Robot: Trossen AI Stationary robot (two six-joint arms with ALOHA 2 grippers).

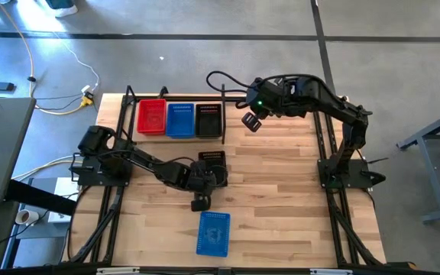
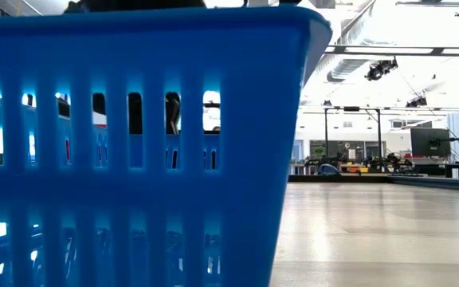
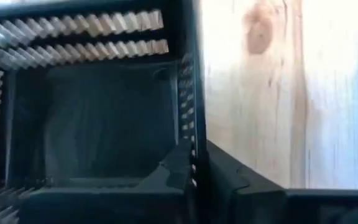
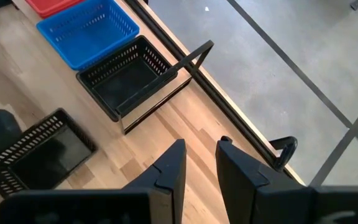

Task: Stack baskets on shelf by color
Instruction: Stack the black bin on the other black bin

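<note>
Left claw [image 1: 207, 173] clamped on black basket [image 1: 213, 159] wall; right claw [image 1: 251, 121] apart, empty

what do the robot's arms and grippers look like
Both arms are dark, near-black jointed tubes with black cables looped along them. The right arm shows a small green light near its wrist. The right gripper has two flat, angular black fingers; the left gripper looks equally black and blocky.

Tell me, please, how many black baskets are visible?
2: one black basket on the shelf beside the blue one, another mid-table at the left tool. Stacked ones may be hidden.
</note>
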